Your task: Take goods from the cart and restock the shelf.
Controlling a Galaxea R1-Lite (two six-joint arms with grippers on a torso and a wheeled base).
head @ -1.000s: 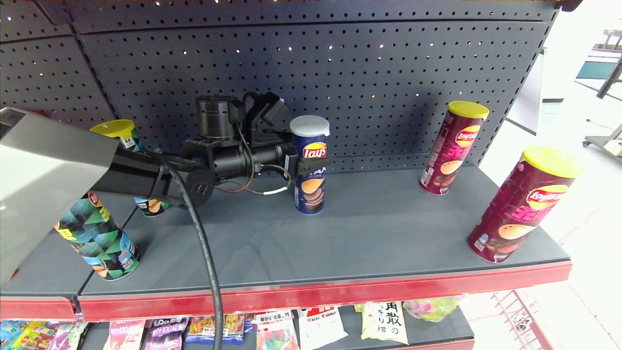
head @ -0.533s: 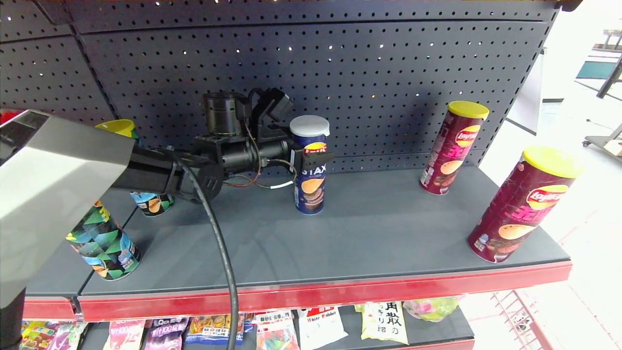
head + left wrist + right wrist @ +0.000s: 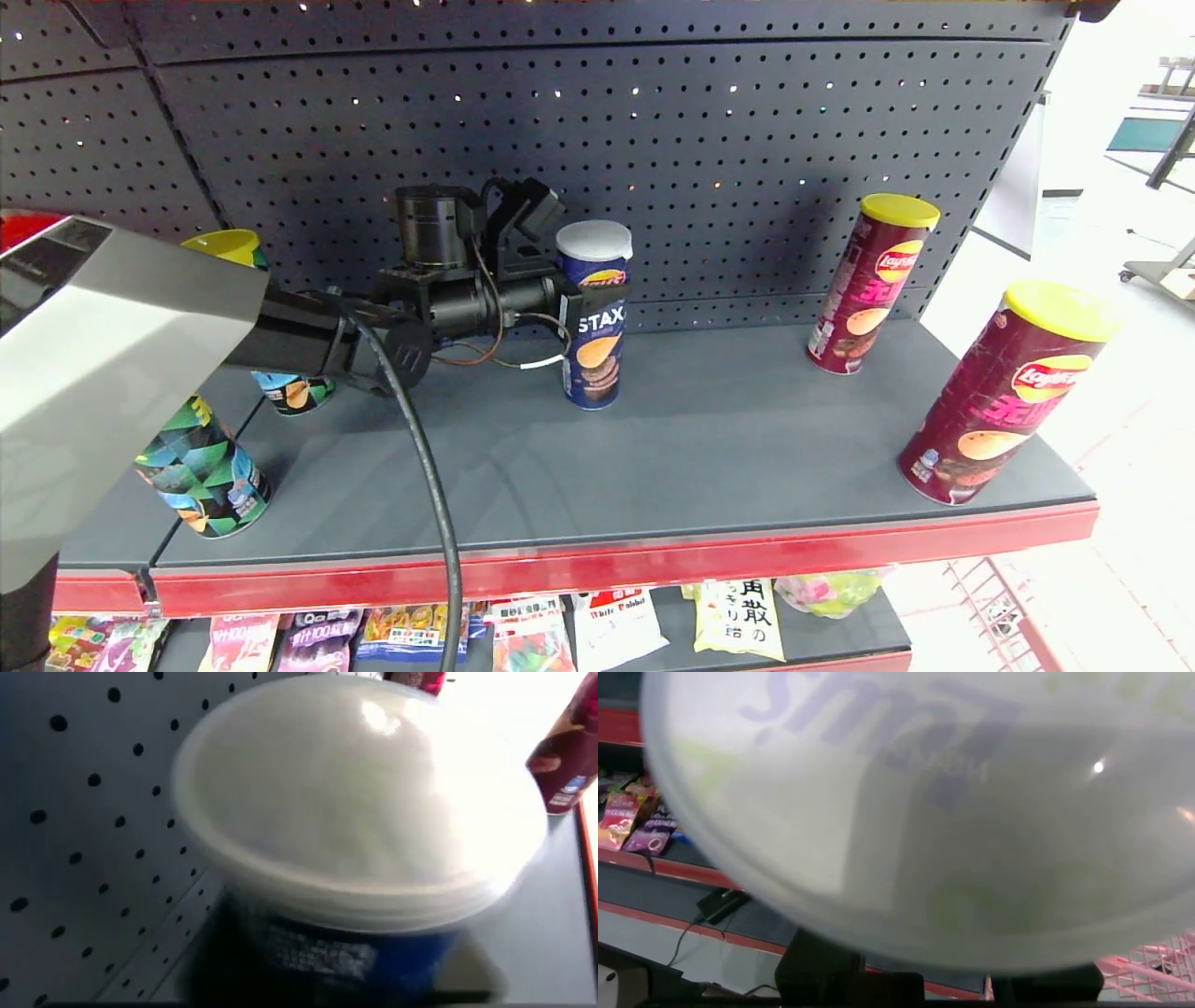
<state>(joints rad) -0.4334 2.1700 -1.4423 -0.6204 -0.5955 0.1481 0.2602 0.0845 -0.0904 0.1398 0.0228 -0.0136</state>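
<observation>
Head view: left gripper (image 3: 597, 301) set about the upper part of the blue chip can (image 3: 592, 359), just under its white lid (image 3: 594, 240), can upright on the shelf (image 3: 728, 439) close to the pegboard (image 3: 653, 140); sits about as high on the can as a second ago, can itself unmoved, hold tight or slack not to be judged. Left wrist view: same white lid (image 3: 355, 812) close up, blue wall below it, maroon can (image 3: 568, 756) further along the shelf. Right wrist view: translucent lid (image 3: 924, 812) hard against the lens, right gripper (image 3: 957, 985) dark beneath it, grip not readable.
</observation>
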